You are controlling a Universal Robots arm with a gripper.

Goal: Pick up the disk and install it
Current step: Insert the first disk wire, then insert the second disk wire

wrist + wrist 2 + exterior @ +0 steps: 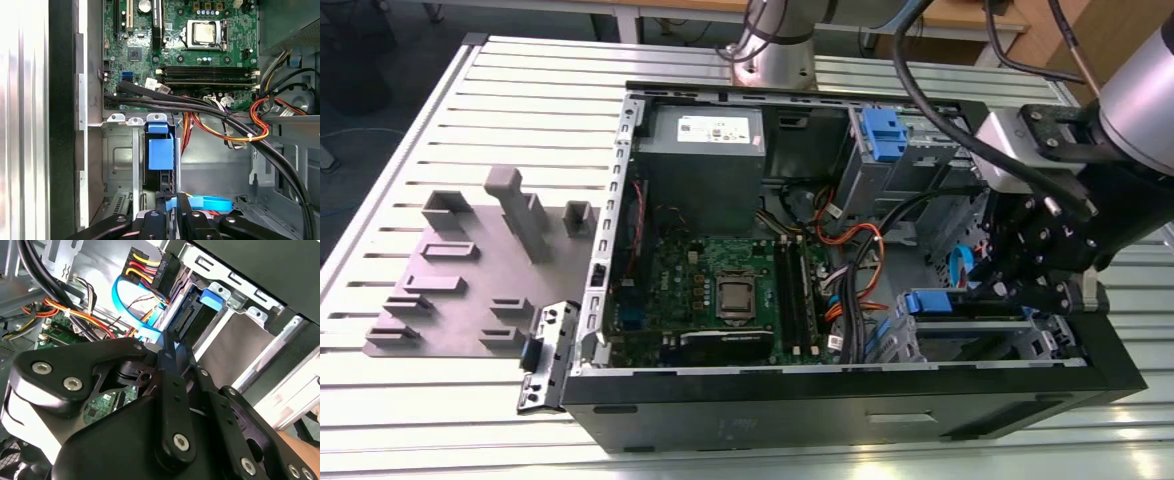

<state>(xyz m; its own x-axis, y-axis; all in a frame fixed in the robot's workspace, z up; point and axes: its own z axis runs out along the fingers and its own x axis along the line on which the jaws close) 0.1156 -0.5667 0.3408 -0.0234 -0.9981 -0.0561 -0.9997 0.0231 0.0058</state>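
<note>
The disk (160, 150) sits edge-on in the drive bay (120, 160) of the open computer case (854, 400), at about 4 o'clock in the exterior view. The tool (172, 210) is just beside its end, fingers nearly together; whether they clamp it, I cannot tell.

a "P6" label legible on a power cable connector

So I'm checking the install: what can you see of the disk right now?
The disk stands on edge in a metal drive bay at the case's corner, beside the motherboard. Only its blue plastic carrier end and a dark edge below it show. In the first wrist view the claw sits right at that dark edge; whether it touches or grips it is unclear.
</note>
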